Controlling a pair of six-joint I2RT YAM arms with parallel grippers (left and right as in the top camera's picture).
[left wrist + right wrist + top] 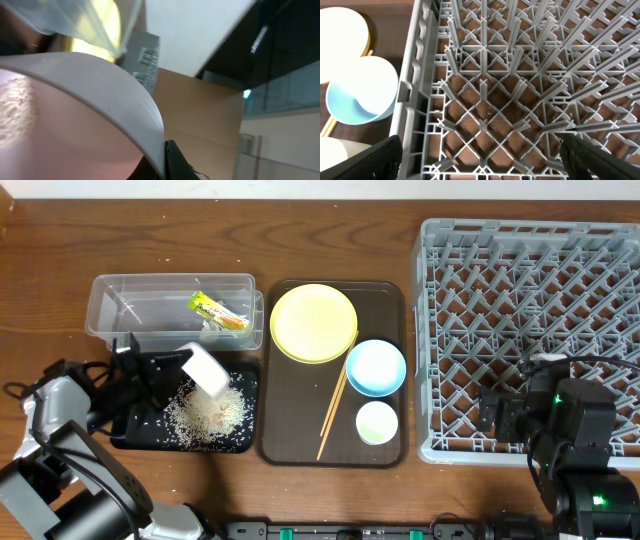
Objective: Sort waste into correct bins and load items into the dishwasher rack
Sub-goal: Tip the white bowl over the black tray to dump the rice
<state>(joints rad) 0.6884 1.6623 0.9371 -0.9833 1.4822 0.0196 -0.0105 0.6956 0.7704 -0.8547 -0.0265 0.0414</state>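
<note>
My left gripper (180, 370) is shut on the rim of the white bowl (207, 370) and holds it tipped over the black tray (130, 435). Loose white rice (208, 416) lies piled on that tray. In the left wrist view the bowl's wall (90, 100) fills the lower left of the frame with the fingers (167, 160) pinching its rim. The green-and-orange wrapper (218, 311) lies in the clear tub (130, 305). The yellow plate (313, 323), light blue bowl (375, 367), pale green cup (377, 422) and chopsticks (333, 412) sit on the brown tray. My right gripper (480, 155) is open above the grey rack (600, 300).
The brown serving tray (290, 435) lies between the black tray and the rack. The rack's upright pegs (485, 95) stand right under my right fingers. The blue bowl (357, 95) and plate (342, 35) show left of the rack wall.
</note>
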